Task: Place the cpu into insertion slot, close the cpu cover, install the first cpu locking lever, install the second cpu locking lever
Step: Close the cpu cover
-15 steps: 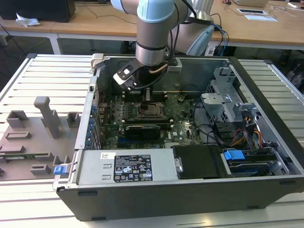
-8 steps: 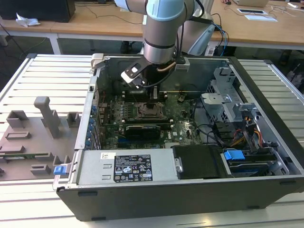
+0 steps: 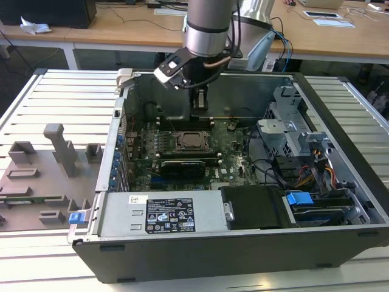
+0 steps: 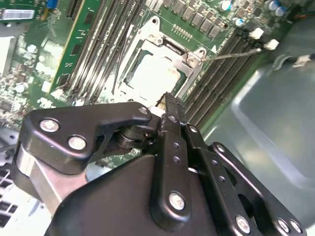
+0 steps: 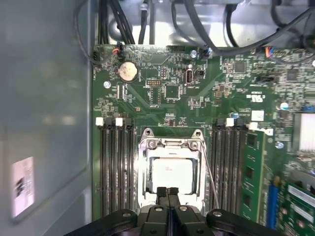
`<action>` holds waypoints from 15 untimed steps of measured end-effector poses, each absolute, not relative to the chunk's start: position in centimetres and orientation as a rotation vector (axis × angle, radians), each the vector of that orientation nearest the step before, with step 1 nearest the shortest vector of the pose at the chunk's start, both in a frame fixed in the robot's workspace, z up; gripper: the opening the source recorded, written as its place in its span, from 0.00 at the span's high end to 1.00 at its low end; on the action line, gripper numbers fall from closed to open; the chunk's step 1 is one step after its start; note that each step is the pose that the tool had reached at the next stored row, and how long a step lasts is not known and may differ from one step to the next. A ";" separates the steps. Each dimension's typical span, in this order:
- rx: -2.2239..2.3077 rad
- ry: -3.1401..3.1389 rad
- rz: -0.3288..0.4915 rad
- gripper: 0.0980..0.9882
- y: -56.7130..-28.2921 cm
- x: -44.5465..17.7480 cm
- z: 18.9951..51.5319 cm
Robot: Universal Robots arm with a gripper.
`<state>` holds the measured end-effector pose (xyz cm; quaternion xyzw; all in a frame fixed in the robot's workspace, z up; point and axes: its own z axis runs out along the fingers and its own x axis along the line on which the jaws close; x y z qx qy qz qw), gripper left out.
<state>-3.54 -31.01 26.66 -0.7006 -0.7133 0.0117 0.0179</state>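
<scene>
The cpu (image 5: 172, 173) lies in the insertion slot (image 3: 191, 141) of the green motherboard; its silver top shows in both wrist views (image 4: 156, 77). The cpu cover (image 5: 171, 144) lies flat around the chip as a silvery frame (image 4: 193, 60). A thin wire locking lever (image 4: 234, 53) sticks out sideways from the socket's corner over the memory slots; in the first wrist view this lever (image 5: 210, 173) runs slanted beside the cover. My gripper (image 5: 168, 192) hangs just above the socket's edge, shut with nothing between its fingers (image 4: 168, 102). In the exterior view the gripper (image 3: 199, 103) is over the board near the case's far wall.
The open computer case (image 3: 340, 182) walls in the board. Memory slots (image 5: 115, 167) flank the socket, one with a green module (image 5: 252, 172). Cables (image 3: 267, 167) and a drive cage (image 3: 292, 128) fill the exterior view's right. Grey fixtures (image 3: 58, 152) stand outside on the left.
</scene>
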 end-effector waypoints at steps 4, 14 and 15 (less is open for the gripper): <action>-2.176 -2.216 0.036 0.99 -31.0 -3.5 27.5; -2.176 -2.216 0.036 0.99 -31.0 -3.5 27.8; -2.176 -2.216 0.036 0.99 -31.0 -3.5 27.8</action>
